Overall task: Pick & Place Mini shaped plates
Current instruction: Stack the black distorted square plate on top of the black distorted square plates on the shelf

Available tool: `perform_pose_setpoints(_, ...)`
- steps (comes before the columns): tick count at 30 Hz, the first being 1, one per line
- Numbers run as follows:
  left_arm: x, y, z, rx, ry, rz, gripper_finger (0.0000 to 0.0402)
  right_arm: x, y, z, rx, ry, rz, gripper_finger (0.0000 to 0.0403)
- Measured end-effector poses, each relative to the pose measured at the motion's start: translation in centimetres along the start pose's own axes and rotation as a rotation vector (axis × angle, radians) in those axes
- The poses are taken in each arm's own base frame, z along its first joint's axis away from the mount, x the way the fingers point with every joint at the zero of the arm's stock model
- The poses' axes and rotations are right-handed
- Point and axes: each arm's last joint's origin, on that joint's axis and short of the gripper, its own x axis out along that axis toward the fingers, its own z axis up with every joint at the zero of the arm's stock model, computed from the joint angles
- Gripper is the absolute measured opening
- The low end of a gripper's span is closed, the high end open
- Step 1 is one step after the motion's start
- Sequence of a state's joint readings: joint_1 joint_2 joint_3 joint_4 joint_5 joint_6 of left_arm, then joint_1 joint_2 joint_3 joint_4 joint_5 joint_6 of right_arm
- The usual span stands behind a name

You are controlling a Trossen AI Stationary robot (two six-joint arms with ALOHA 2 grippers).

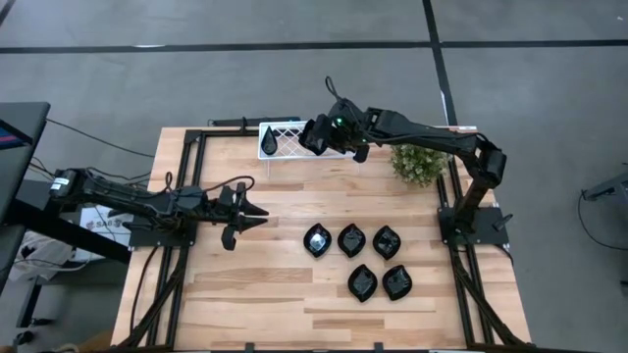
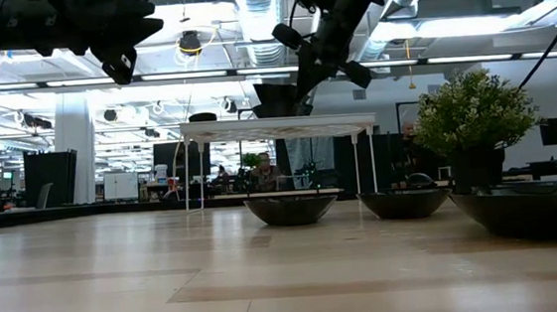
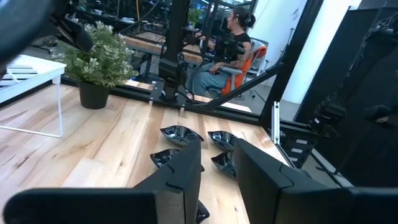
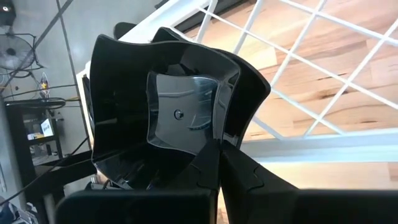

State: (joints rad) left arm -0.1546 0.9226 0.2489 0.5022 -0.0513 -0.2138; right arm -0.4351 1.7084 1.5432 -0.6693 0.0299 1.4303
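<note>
- The table (image 1: pixel 245 284) carries a white rack (image 1: pixel 285 139) at its far edge and a plant (image 1: pixel 418 164) to the rack's right.
- The right gripper (image 1: pixel 322 135) hovers over the rack, pinching a wavy-edged plate (image 4: pixel 168 118) by its rim.
- The left gripper (image 1: pixel 257 212) hangs mid-table on the left, fingers (image 3: pixel 186 171) slightly apart, holding nothing.
- Five plates (image 1: pixel 353 240) lie in a cluster near the right side; another (image 1: pixel 268 144) rests on the rack's left end.
</note>
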Motion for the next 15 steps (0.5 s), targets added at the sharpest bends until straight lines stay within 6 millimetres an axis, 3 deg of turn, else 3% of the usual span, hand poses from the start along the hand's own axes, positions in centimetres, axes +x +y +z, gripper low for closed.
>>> perform_pose_setpoints(15,0.0,0.01,0.0,0.0,0.0,0.0,0.0097,0.01,0.02,-0.03,-0.027,0.001,0.002,0.0)
